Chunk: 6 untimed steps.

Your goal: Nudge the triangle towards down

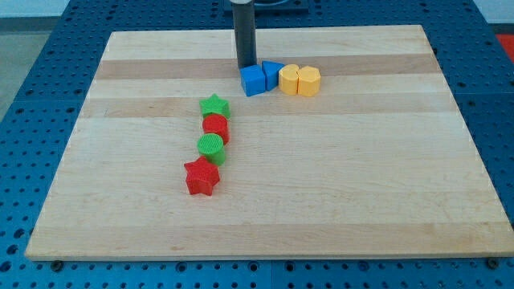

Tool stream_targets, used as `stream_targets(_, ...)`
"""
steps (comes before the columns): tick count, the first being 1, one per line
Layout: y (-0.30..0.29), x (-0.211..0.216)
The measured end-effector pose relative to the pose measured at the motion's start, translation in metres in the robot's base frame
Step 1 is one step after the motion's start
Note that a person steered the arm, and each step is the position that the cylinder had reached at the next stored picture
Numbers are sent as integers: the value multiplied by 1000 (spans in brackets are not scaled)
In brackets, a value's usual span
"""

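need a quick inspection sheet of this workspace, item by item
surface: wooden board, pale planks, lying flat.
job's things: blue triangle near the view's top, touching a blue block on its left side in the view; my tip sits just above the blue block, at the triangle's upper left.
clutter: two yellow blocks side by side, right of the triangle. A column lower left: green star, red block, green round block, red star, each touching the next.
grippers: no pincer, only the dark rod.
cables: dark cable at the top edge, hard to make out.
surroundings: blue perforated table around the board.
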<state>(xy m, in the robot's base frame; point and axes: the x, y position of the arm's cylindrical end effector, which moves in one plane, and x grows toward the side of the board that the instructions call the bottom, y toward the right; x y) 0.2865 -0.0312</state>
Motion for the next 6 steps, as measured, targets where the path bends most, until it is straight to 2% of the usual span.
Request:
stream_targets(1,27,-9)
stream_targets(4,28,29)
stream_targets(5,28,29)
stream_targets(6,53,24)
